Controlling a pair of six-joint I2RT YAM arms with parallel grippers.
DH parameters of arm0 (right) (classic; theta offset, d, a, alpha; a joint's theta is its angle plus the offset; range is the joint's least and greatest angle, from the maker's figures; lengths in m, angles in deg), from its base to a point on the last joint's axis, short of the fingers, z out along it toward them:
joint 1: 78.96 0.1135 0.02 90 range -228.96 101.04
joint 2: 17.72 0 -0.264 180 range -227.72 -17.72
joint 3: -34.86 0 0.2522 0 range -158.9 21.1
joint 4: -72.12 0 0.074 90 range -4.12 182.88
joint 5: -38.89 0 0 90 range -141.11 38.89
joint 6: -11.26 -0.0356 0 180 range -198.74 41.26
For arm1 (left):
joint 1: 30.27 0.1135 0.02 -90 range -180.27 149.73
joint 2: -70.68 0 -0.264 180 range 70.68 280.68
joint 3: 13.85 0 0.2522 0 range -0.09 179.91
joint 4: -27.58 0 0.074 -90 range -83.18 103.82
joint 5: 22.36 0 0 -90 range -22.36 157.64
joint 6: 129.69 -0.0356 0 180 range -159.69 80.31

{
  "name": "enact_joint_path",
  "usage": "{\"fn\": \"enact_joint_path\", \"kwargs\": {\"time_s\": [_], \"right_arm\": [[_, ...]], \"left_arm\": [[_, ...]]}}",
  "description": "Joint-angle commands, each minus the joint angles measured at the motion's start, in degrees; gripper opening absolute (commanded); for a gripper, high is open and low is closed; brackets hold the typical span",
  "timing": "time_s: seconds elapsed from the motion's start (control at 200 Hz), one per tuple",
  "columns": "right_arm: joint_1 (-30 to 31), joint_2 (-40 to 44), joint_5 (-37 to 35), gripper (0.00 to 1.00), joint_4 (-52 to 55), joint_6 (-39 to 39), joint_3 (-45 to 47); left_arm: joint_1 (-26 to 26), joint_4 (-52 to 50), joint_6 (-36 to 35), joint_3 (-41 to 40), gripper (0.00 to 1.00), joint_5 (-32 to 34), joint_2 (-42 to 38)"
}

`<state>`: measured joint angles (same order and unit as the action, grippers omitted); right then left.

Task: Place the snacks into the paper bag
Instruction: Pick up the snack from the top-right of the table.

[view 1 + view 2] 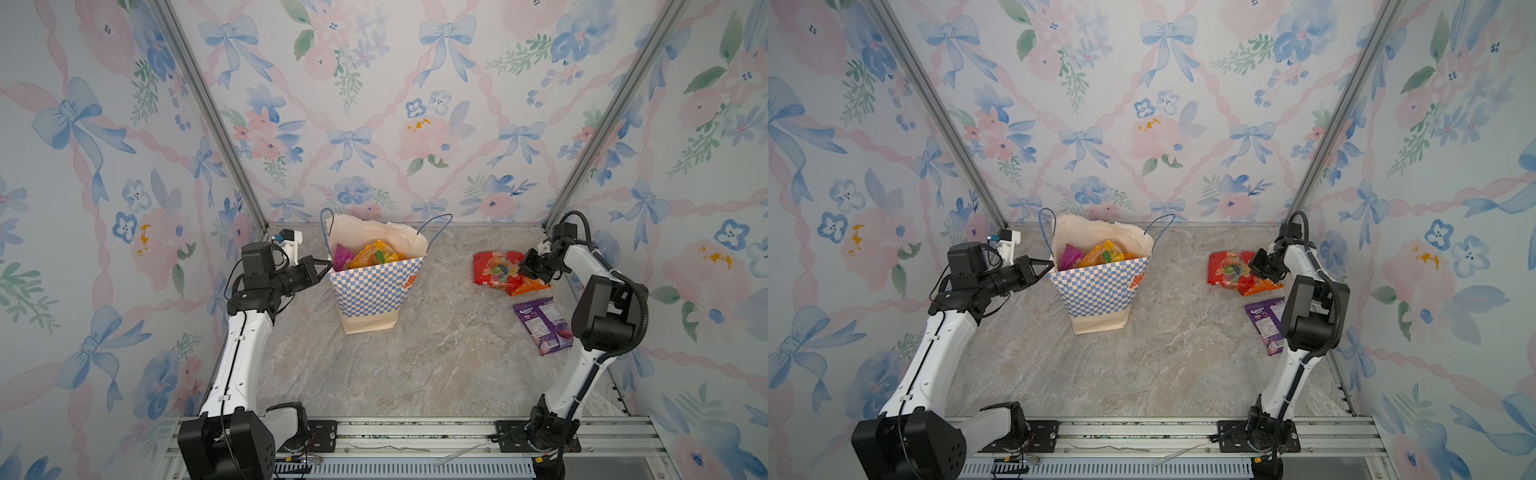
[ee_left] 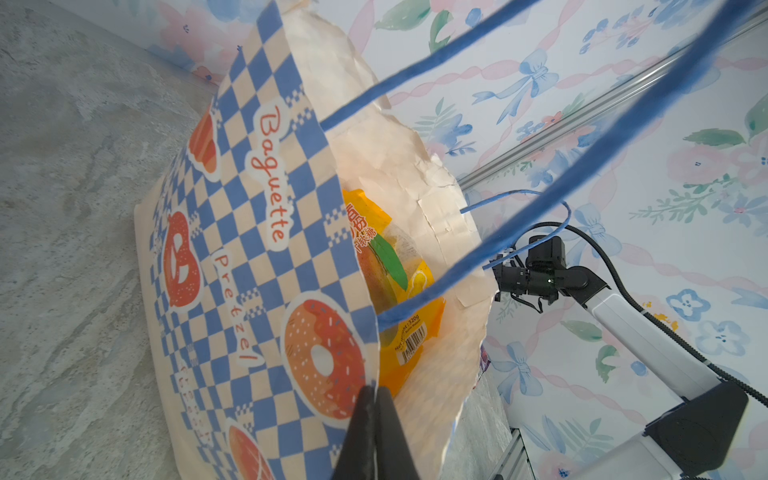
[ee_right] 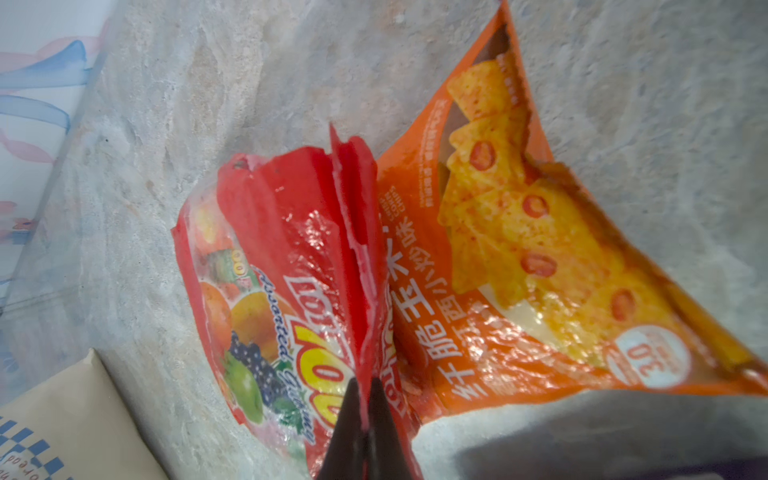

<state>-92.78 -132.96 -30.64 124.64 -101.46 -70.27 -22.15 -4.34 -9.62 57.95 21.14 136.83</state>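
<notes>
My left gripper [image 2: 372,390] is pinched closed on the left corner of the rim of the tall blue-and-white checkered paper bag [image 1: 370,291]. The bag stands upright mid-table on the grey marbled tabletop [image 1: 415,365], mouth open. Inside it are a yellow fruit-printed plastic pouch [image 1: 379,254] and a magenta pouch [image 1: 341,257]. Thin blue cord handles [image 2: 436,59] stand up at the left and right ends of the mouth.

My right gripper [image 3: 365,384] is clamped tight on a raised fold of the red fruit-printed "100" pouch [image 3: 291,249], well right of the bag. An orange pouch printed with triangular chips [image 3: 540,249] lies touching it, partly under its edge. A flat purple packet [image 1: 540,326] lies beside my right forearm, apart from both.
</notes>
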Motion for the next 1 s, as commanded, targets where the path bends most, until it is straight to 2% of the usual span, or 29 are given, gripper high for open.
{"fn": "enact_joint_path", "kwargs": {"time_s": [0.0, 0.12, 0.486, 0.776, 0.996], "right_arm": [[-0.1, 4.3, 5.1, 0.00, -4.3, -2.4, 1.7], [-0.2, 7.3, 7.3, 0.00, -6.8, -4.1, 2.7], [0.5, 16.2, 11.2, 0.00, -4.8, -6.5, -1.6], [3.0, 23.5, 10.8, 0.00, -0.6, -7.5, -9.8], [7.0, 26.5, 9.5, 0.00, 3.6, -8.0, -21.1]], "left_arm": [[0.2, 0.5, -0.3, 1.3, 0.00, -1.7, -1.5], [0.2, 0.5, -0.3, 1.4, 0.00, -1.7, -1.5], [0.2, 0.6, -0.2, 1.5, 0.00, -1.8, -1.5], [0.2, 0.5, -0.3, 1.4, 0.00, -1.9, -1.7], [0.2, 0.5, -0.5, 1.2, 0.00, -2.1, -1.7]]}}
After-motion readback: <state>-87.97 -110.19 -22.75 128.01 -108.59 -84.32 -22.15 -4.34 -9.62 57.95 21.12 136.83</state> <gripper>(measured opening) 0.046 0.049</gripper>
